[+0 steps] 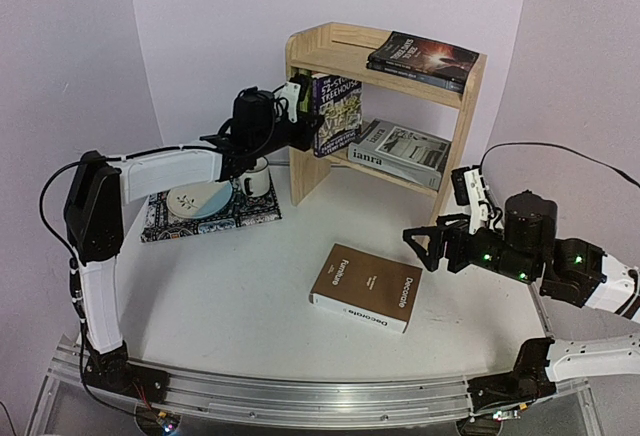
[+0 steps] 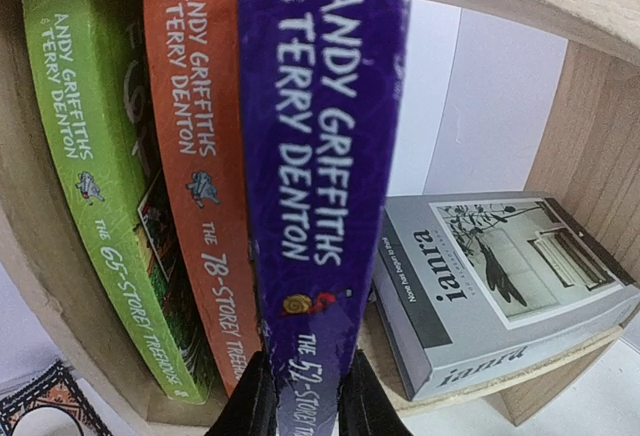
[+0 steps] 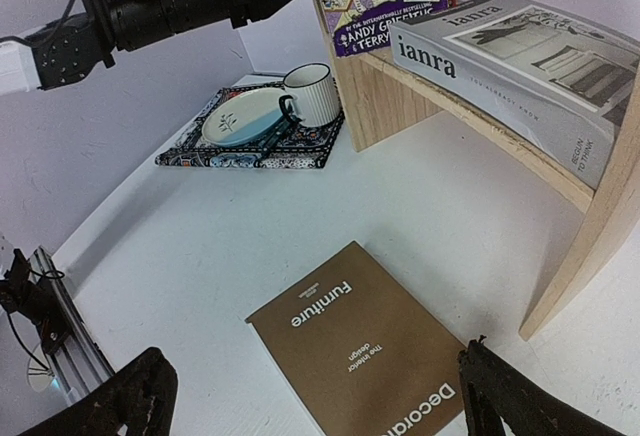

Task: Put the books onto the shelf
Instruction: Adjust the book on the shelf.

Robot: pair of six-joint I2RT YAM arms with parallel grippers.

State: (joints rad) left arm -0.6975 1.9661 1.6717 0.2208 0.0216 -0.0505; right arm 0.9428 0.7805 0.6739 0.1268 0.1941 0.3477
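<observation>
The pale pine shelf stands at the back of the table. On its lower board a green book and an orange book stand upright. Beside them stands the dark blue book, with my left gripper shut on the low end of its spine. A grey book lies flat to their right. Two dark books lie on the top board. The brown "Decorate" book lies flat on the table. My right gripper hovers open just above it, holding nothing.
A patterned mat with a plate and a mug lies left of the shelf, under my left arm. A metal rail runs along the near table edge. Walls close in behind and at both sides.
</observation>
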